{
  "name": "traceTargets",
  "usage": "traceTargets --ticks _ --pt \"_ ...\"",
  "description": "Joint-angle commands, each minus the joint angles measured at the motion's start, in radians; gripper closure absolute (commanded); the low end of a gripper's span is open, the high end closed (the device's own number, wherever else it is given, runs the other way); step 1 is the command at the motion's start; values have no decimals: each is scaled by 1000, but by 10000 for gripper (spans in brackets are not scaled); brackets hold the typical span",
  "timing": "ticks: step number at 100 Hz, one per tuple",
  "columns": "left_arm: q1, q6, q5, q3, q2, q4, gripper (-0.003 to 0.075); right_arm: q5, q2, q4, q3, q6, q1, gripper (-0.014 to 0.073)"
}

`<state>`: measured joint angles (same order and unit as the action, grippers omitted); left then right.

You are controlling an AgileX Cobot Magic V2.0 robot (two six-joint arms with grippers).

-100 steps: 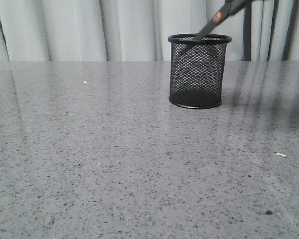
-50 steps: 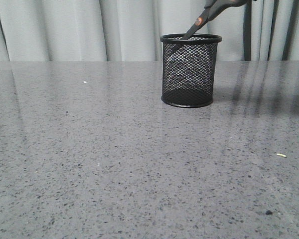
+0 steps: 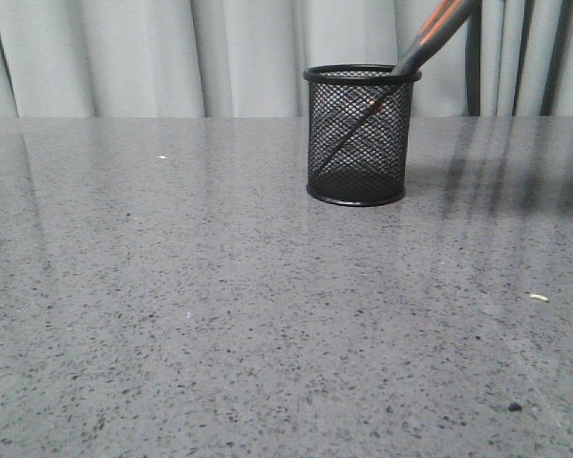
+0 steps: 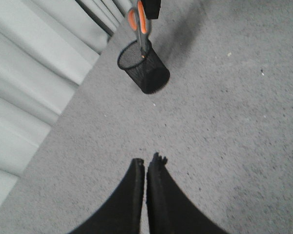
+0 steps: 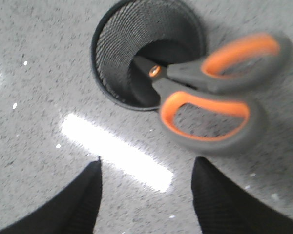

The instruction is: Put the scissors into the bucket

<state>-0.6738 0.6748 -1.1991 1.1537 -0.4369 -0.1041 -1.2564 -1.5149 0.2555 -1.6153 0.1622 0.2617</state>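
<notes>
Right gripper (image 5: 146, 168): fingers spread wide at the lower edge of the right wrist view, nothing between them, bare grey table (image 5: 34, 122) showing in the gap. No contact with the scissors (image 5: 210, 105) visible; handles lie above the gap in that frame, clear of both fingertips.

Left gripper (image 4: 147, 168): fingers pressed together at lower centre of the left wrist view, only a thin slit between the tips, nothing pinched. Held above the table, well apart from the bucket (image 4: 145, 68) in the upper middle of that frame.

Scissors: blades down inside the bucket (image 3: 360, 134), handles up and out over the rim. In the front view, long axis tilted, running from lower left within the mesh to the upper right of the frame, handles (image 3: 437, 33) leaning on the right side of the rim and cut off by the top edge. Blade seen as a dark diagonal line through the mesh, tip low on the left side near the base. In the right wrist view, orange pivot screw just inside the rim, both orange-lined finger loops outside it at right, blurred.

Bucket: upright on the table (image 3: 220, 286), upper centre-right of the front view, in front of a pale curtain (image 3: 153, 57).
</notes>
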Motion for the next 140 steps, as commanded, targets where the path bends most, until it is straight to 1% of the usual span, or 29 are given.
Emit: traceTargets --ticks 1,13,17,20,22,23,27,29,30,31,33,38,46,50,56,58,63,65,66,67,70,75,77,82,88,94,103,116,140 --pt "-4 -14 137 13 -15 -12 740 -39 37 -34 -105 3 1 216" --pt "-4 -97 280 -17 -11 22 740 -39 37 -51 -234 3 1 223" --pt "-4 -150 350 -36 -4 44 740 -39 45 -36 -274 3 1 254" --pt "-4 -185 403 -54 5 68 740 -39 55 -21 -291 3 1 300" --pt "-4 -212 446 -70 14 82 740 -39 69 -6 -301 3 1 366" --pt "-4 -229 460 -76 17 87 740 -39 69 -2 -303 3 1 366" --pt "-4 -272 545 -116 40 117 740 -39 101 10 -302 3 1 494" --pt "-4 -296 585 -139 53 131 740 -39 117 12 -297 6 1 588" --pt "-4 -311 597 -147 57 135 740 -39 117 12 -295 9 1 588" --pt "-4 -318 622 -164 67 140 740 -39 128 12 -289 18 1 657" --pt "-4 -335 656 -190 76 149 740 -38 149 12 -282 21 1 664" --pt "-4 -351 721 -257 117 153 740 -33 200 10 -240 30 1 643" --pt "-4 -351 797 -366 170 135 740 13 304 11 -143 44 7 639" --pt "-4 -351 838 -427 198 133 740 59 384 11 -47 64 15 639" --pt "-4 -353 918 -508 230 119 740 165 486 9 88 65 24 639" --pt "-4 -353 939 -538 241 110 740 208 539 9 163 66 24 639" --pt "-4 -353 1030 -606 260 81 740 317 618 2 282 66 24 639" --pt "-4 -353 1054 -633 265 65 740 366 674 -3 364 66 24 639" --pt "-4 -353 1077 -650 267 59 740 366 674 -3 364 66 24 639" --pt "-4 -353 1089 -659 269 47 740 415 701 -8 405 66 24 639" --pt "-4 -353 1142 -691 271 22 740 464 741 -16 488 66 24 639" --pt "-4 -353 1199 -748 273 -21 740 589 844 -26 648 66 24 639" --pt "-4 -353 1226 -761 273 -38 740 635 880 -28 686 66 24 639" --pt "-4 -353 1261 -804 273 -58 740 732 958 -44 824 66 24 639" --pt "-4 -353 1276 -836 273 -60 740 833 1045 -63 936 66 24 639" --pt "-4 -353 1279 -860 273 -60 740 898 1109 -78 1030 66 24 639" --pt "-4 -353 1277 -879 273 -62 740 973 1182 -80 1117 66 24 639" --pt "-4 -353 1273 -880 273 -85 740 1037 1230 -80 1172 66 24 639" --pt "-4 -353 1273 -880 273 -85 740 1015 1230 -80 1177 66 24 639"
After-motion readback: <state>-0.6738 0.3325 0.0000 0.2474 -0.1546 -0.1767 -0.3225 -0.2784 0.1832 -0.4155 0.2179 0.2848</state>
